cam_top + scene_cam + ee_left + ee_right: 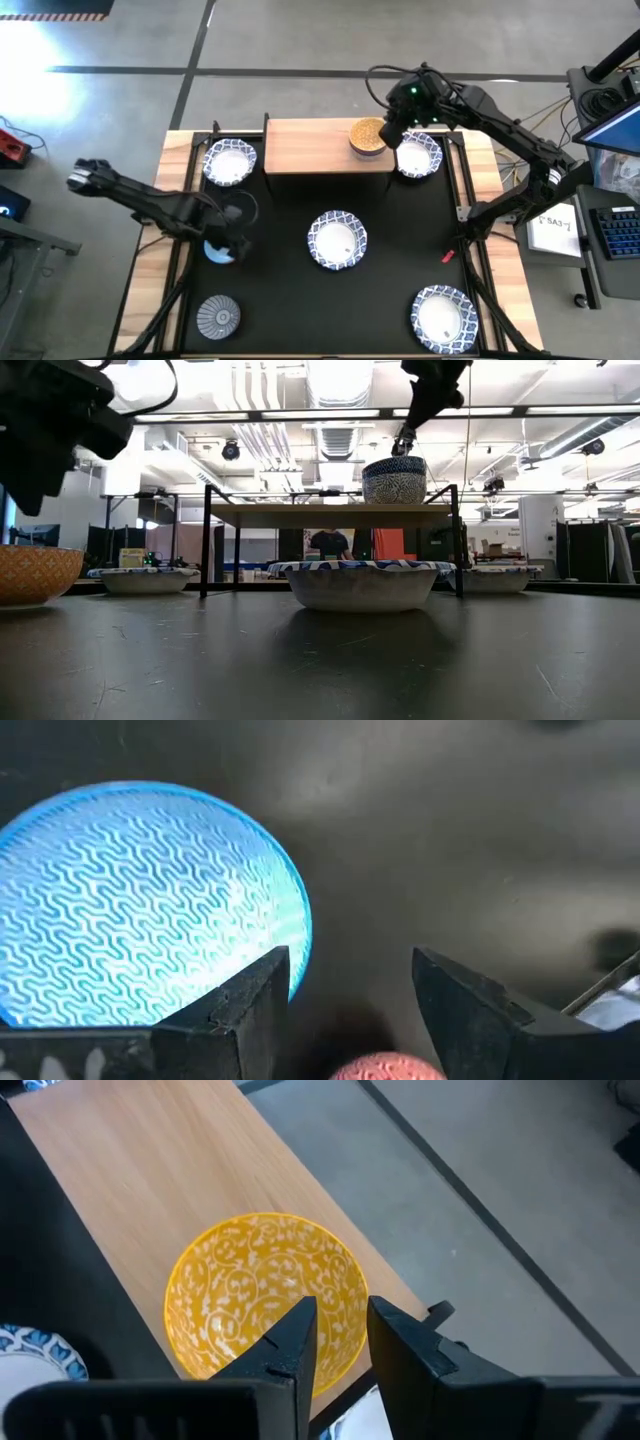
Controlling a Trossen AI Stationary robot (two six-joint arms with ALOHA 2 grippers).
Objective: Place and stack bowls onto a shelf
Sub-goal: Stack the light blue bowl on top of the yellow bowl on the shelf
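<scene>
Bowls are mid-sort: the golden yellow bowl (368, 136) already sits on the shelf (310, 145), near its right end and close to the far edge. Right gripper (342, 1342) hovers just above that bowl's rim, its fingers (290, 1345) only slightly apart and holding nothing. If they catch the rim while so near it, the bowl could slide off the board's edge.

Left gripper (350, 995) hangs low over the bench (290, 290), fingers apart and empty, with the blue bowl (140, 900) just beside one fingertip and the red bowl (385, 1068) under the wrist. Closing here risks nipping the wrong bowl or knocking the two together.

Elsewhere on the bench lie the grey patterned bowl (218, 316) and four white bowls (337, 240), two of them flanking the shelf, where a lowering arm could clip them.
</scene>
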